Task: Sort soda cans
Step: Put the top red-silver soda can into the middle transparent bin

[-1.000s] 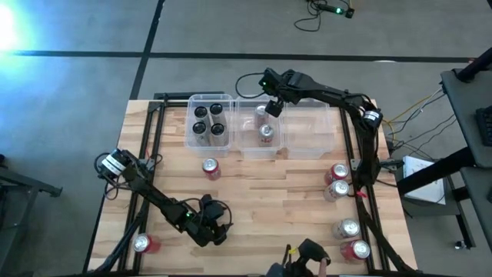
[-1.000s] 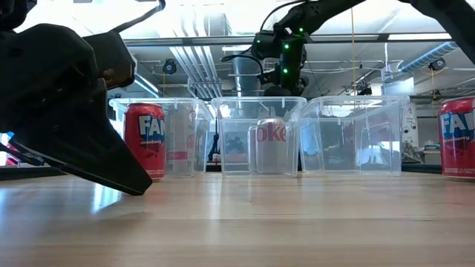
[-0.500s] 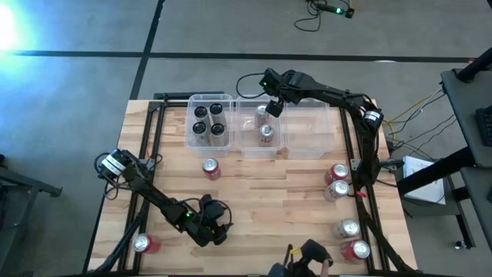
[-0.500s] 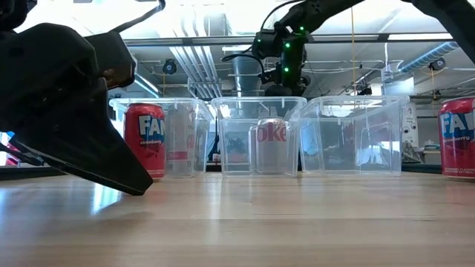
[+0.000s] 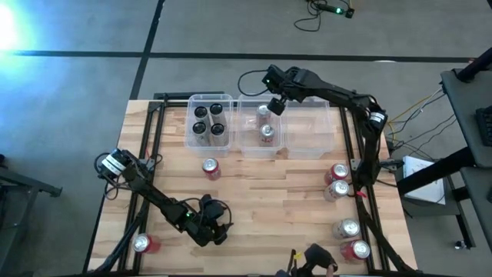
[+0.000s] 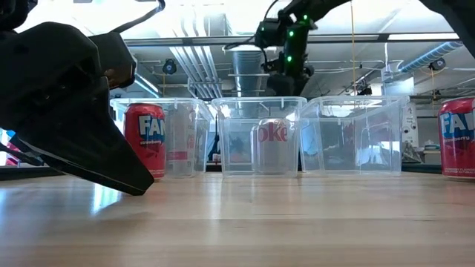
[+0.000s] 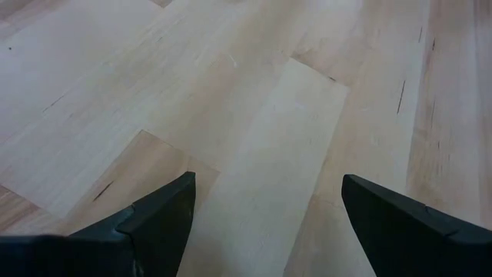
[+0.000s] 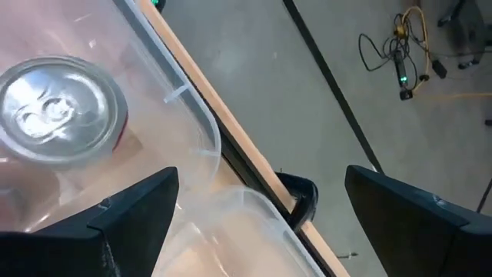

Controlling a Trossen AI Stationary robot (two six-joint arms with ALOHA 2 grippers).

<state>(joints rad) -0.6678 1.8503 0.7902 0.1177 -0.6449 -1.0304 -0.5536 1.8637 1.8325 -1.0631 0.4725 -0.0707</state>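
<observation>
Nearby, clear bins (image 5: 262, 127) beneath right tool (image 5: 274, 105).

Right up close, the left arm's dark tool (image 6: 74, 111) fills the near left, resting low over the wooden table (image 6: 245, 222). Behind it stands a red can (image 6: 146, 140), just in front of the left clear bin (image 6: 178, 137). The middle bin (image 6: 258, 135) holds a silver can (image 6: 272, 145). The right arm (image 6: 286, 44) hangs above that bin, green lights lit. The right bin (image 6: 356, 135) follows, and another red can (image 6: 457, 138) sits at the far right edge.
</observation>
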